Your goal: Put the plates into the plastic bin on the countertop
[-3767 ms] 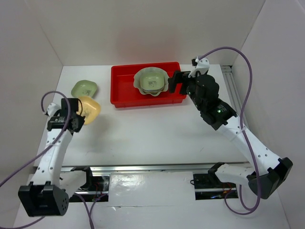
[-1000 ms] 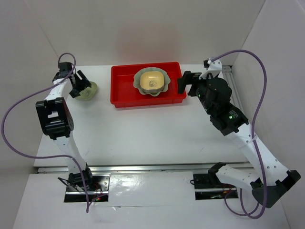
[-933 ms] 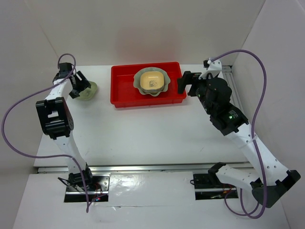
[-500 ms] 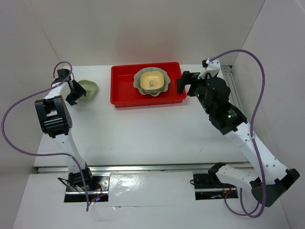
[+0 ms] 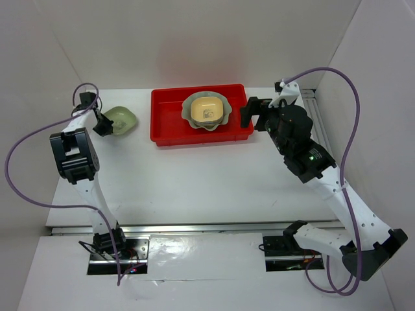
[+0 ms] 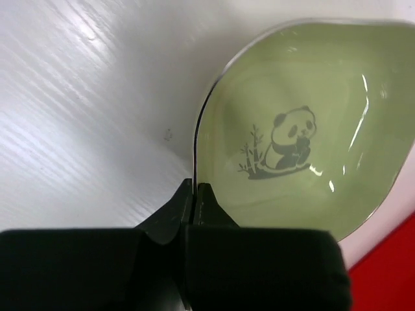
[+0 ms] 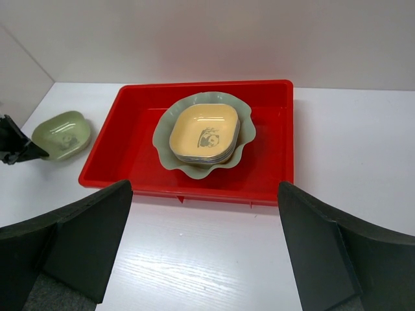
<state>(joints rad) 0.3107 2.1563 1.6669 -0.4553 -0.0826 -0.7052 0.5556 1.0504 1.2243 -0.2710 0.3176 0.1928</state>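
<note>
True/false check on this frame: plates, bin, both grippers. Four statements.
1. The green plate lies in the bin. False: it is on the table, left of the bin.
2. The left gripper is shut on the green plate's rim. True.
3. The right gripper is shut. False: it is open and holds nothing.
4. A yellow plate tops the stack in the scalloped plate. True.

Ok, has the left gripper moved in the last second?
Yes. The left gripper shifted left, away from the red bin, from over the green plate to its left rim, now pinched shut on it.
</note>
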